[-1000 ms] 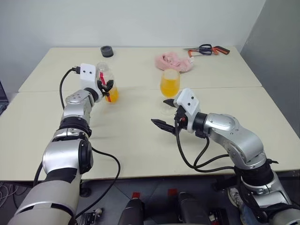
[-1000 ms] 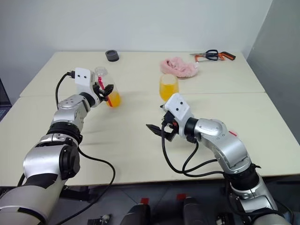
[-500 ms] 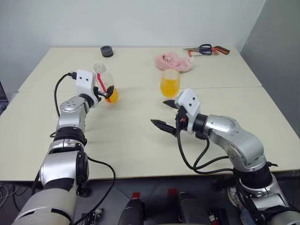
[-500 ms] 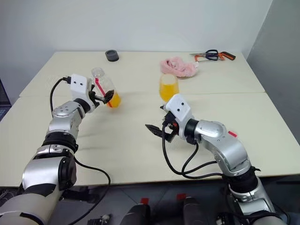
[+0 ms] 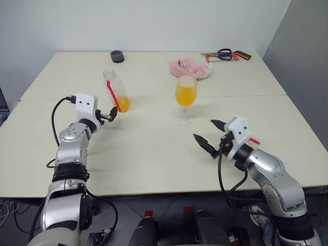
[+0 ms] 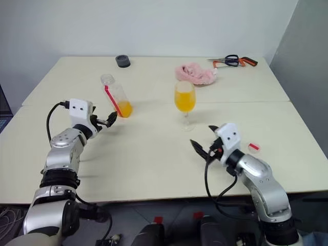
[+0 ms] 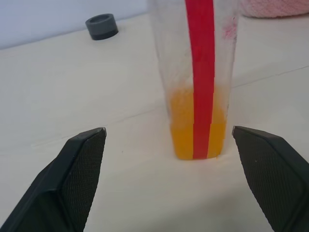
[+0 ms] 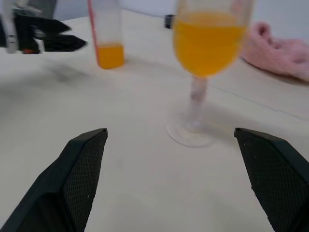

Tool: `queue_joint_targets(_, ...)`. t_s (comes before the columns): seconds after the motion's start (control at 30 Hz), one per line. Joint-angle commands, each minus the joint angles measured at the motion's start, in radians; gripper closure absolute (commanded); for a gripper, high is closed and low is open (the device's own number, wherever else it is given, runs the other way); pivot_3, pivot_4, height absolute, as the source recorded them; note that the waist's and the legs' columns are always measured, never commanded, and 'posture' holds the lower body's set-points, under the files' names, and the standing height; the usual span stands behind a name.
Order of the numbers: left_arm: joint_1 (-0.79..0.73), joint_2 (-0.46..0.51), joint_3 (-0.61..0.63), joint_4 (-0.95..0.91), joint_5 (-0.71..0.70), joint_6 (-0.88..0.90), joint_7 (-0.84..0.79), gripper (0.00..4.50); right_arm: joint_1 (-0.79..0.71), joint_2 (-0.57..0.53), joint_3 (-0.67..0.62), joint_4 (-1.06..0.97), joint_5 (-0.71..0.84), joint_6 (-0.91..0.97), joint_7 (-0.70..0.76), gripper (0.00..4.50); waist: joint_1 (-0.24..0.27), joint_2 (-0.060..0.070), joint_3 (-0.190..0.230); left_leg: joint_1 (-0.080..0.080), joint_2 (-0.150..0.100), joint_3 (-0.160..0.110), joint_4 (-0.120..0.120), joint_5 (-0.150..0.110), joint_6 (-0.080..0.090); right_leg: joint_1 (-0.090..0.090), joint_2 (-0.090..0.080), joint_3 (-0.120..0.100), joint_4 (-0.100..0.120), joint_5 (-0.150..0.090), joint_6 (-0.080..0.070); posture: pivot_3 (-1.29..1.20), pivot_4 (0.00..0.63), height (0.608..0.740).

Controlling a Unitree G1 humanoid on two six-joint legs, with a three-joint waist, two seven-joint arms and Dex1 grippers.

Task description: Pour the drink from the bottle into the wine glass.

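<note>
With the wine glass (image 5: 185,98) standing mid-table full of the drink (image 5: 185,94), my left hand (image 5: 109,115) is spread just short of the nearly empty, upright bottle (image 5: 117,94), and my right hand (image 5: 211,137) is spread near the front edge, well clear of the glass.

clear plastic bottle with red label strip (image 7: 195,72): upright on cream tabletop (image 7: 72,87), orange drink (image 7: 186,125) low inside | left hand (image 7: 169,179): fingers spread, apart from bottle | dark grey round cap (image 7: 102,26): far behind
</note>
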Motion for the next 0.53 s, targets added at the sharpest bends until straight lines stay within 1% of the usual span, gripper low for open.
queue_joint_targets(0.03,0.042,-0.020,0.035,-0.126,-0.044,0.002,0.028,0.02,0.027,0.050,-0.068,0.064,-0.062,-0.196,-0.077,0.00,0.002,0.000,0.000,0.000,0.000,0.000,0.000,0.000,0.000,0.000,0.000,0.000,0.000,0.000,0.000,0.00,0.150,0.740)
queue_joint_targets(0.1,0.077,-0.041,0.041,-0.171,-0.054,-0.007,0.044,0.02,0.045,0.073,-0.076,0.104,-0.087,-0.262,-0.097,0.00,0.004,0.000,0.000,0.000,0.000,0.000,0.000,0.000,0.000,0.000,0.000,0.000,0.000,0.000,0.000,0.00,0.150,0.740)
queue_joint_targets(0.23,0.149,-0.064,0.038,-0.240,-0.055,-0.032,0.055,0.02,0.054,0.117,-0.105,0.165,-0.092,-0.325,-0.143,0.00,0.006,0.000,0.000,0.001,0.000,0.001,0.000,0.000,0.000,0.000,0.000,0.001,0.000,0.000,0.000,0.00,0.150,0.740)
queue_joint_targets(0.53,0.229,-0.095,0.044,-0.313,-0.056,-0.068,0.093,0.02,0.034,0.135,-0.122,0.227,-0.087,-0.344,-0.156,0.00,0.018,0.000,0.000,0.001,0.000,0.002,0.000,0.000,0.000,0.001,0.000,0.001,-0.001,0.000,0.000,0.00,0.150,0.740)
